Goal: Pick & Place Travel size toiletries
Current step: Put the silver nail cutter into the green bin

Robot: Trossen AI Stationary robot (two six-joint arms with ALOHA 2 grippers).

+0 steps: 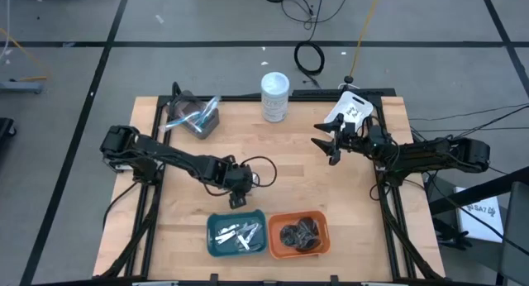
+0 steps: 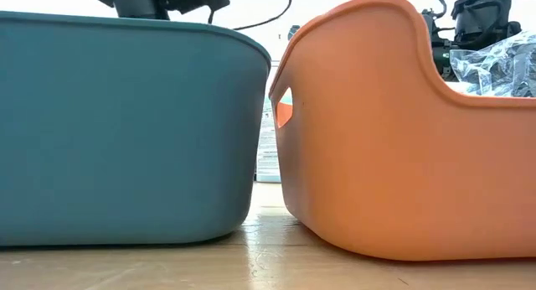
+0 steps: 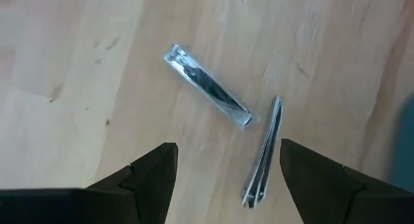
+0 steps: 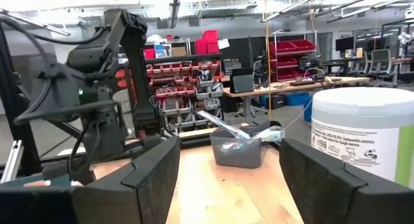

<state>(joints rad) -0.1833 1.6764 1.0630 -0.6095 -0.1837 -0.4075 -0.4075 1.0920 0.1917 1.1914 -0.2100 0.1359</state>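
The left gripper is hanging just above the bare wood beside the teal tray, fingers spread wide and holding nothing — two slim silver toiletries are lying under it, a wrapped stick and a thin metal piece, apart from each other. I'd say it is lining up a pick; next it needs to drop and close on one of them. The teal tray is holding several silver sticks, too jumbled to count, and the orange tray dark bundles. One white-lidded jar is standing at the back. The right gripper is waiting to the right and in front of it, released — empty
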